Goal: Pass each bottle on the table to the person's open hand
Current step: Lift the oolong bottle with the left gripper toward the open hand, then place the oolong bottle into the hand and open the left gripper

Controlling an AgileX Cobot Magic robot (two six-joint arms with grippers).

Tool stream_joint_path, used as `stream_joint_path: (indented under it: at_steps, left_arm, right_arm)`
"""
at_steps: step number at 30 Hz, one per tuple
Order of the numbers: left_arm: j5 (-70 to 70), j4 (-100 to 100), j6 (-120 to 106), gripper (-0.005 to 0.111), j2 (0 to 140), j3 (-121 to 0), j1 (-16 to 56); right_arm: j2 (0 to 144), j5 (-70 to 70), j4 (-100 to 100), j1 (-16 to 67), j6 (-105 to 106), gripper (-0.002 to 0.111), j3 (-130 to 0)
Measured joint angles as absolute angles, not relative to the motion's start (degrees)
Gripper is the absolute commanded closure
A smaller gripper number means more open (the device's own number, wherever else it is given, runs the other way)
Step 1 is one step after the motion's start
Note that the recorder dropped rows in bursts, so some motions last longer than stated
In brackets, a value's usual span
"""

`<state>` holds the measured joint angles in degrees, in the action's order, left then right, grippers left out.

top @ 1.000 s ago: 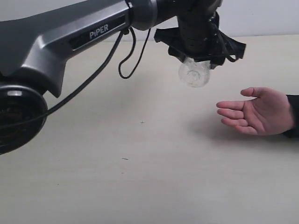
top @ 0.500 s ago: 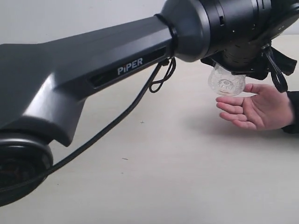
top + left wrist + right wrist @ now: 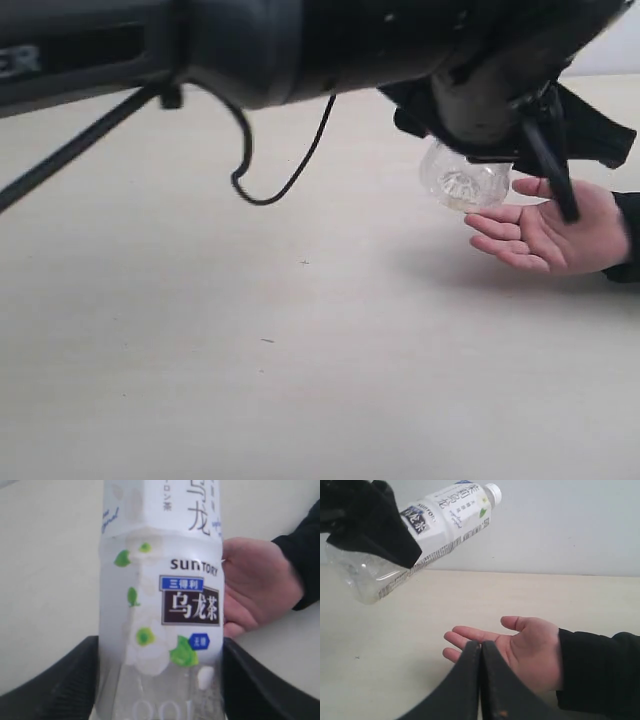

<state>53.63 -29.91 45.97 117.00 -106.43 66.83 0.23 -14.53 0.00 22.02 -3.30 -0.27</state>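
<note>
left gripper (image 3: 379,527): clamped on lower body of bottle, which is held in the air
bottle (image 3: 160,605): green-and-white Suntory oolong tea, clear base, tilted with cap end raised; above table, short of the palm
open hand (image 3: 520,645): palm up, low over table (image 3: 250,350)
right gripper (image 3: 481,680): pressed together, nothing held
risk: if let go here, palm likely missed; bottle glanced off, rolled away; caused by tilt and offset

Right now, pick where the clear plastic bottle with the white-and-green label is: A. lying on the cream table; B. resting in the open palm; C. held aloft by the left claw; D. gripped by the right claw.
C: the left claw clamps the clear plastic white-and-green-labelled bottle in the air, apart from the person's bare open hand.
</note>
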Motion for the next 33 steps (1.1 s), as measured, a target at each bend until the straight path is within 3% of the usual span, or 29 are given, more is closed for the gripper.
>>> stream_joint_path:
  at_steps: [6,10,19,33]
  left_arm:
    - [30.2,-41.5,69.2,0.107,108.9,-84.7,66.2]
    - [12.7,-50.7,86.5,0.107,107.5,-76.6,64.3]
    - [0.5,-52.4,100.7,0.107,109.8,-74.6,61.4]
    - [-11.7,-40.0,98.8,0.107,117.2,-75.7,60.6]
  right_arm:
    - [0.2,-14.5,0.0,22.0,-3.3,0.108,-0.3]
    - [0.2,-14.5,0.0,22.0,-3.3,0.108,-0.3]
    - [0.2,-14.5,0.0,22.0,-3.3,0.108,-0.3]
    - [0.2,-14.4,0.0,22.0,-3.3,0.108,-0.3]
